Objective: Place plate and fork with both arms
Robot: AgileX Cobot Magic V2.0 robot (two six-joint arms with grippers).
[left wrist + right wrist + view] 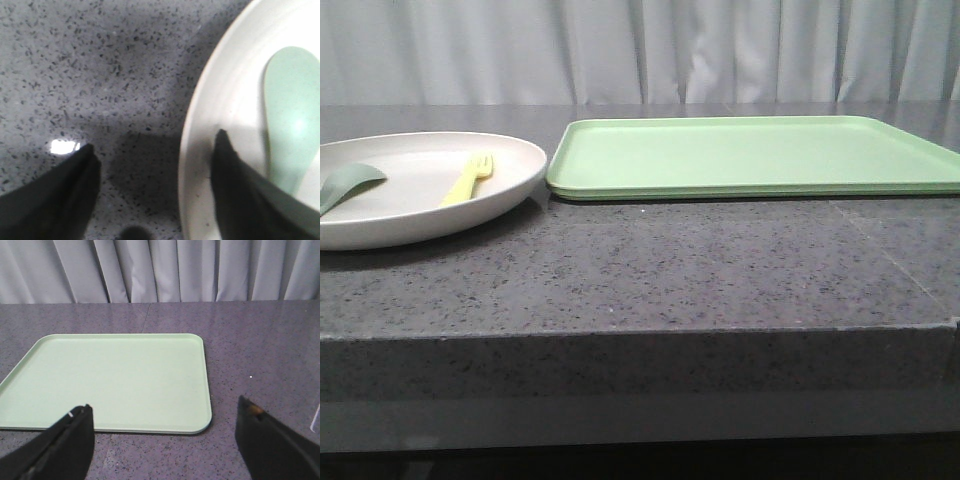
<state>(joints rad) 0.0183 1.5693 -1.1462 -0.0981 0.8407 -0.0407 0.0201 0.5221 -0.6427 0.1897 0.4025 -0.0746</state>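
Front view shows no arms: plate (410,205) sits at the table's (650,270) left, fork (468,179) and spoon (348,184) in it, green tray (750,155) right, curtain (640,50) behind.

Left wrist: left gripper (155,190) spread wide, straddling the plate's rim.

Right wrist: right gripper (165,440) spread too, hovering near the tray.

No text, label, brand, number or sign can be read in any of the views.
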